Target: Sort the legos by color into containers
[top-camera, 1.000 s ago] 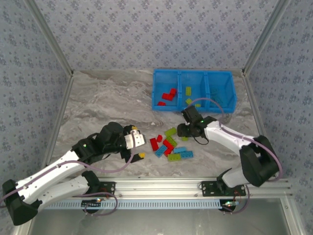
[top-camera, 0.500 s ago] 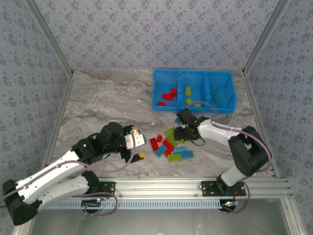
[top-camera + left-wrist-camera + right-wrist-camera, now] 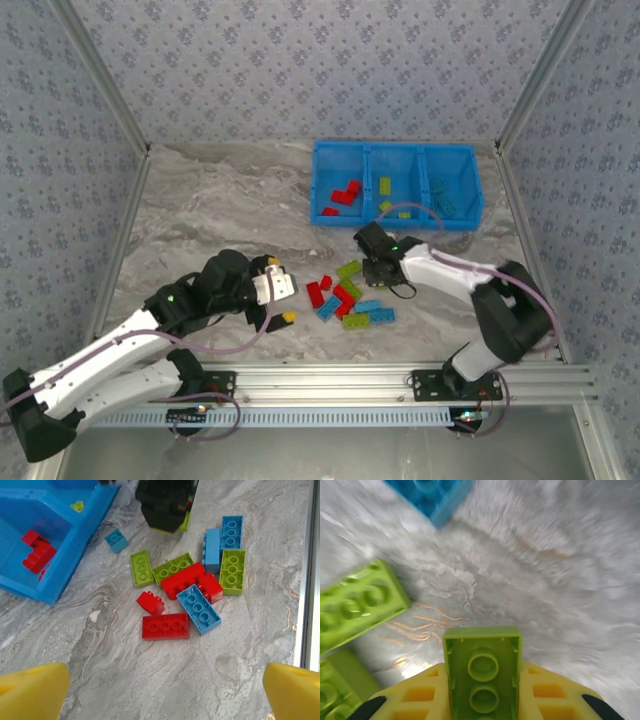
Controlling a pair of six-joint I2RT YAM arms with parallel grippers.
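The job looks less than half done. The blue bin point(image 3: 340, 146) holds a few red bricks point(image 3: 345, 193) in its left compartment, a couple of green ones point(image 3: 385, 186) in the middle and some light blue ones point(image 3: 446, 201) on the right. Roughly a dozen mixed bricks point(image 3: 190, 580) lie loose on the marble table point(image 3: 220, 200), just in front of the bin.

The right gripper point(image 3: 376, 268) hangs low over that pile, clamped on a lime green brick point(image 3: 482, 670), which I'd guess belongs in the middle compartment. The left gripper point(image 3: 162, 685) waits beside the pile, jaws spread wide, holding nothing.
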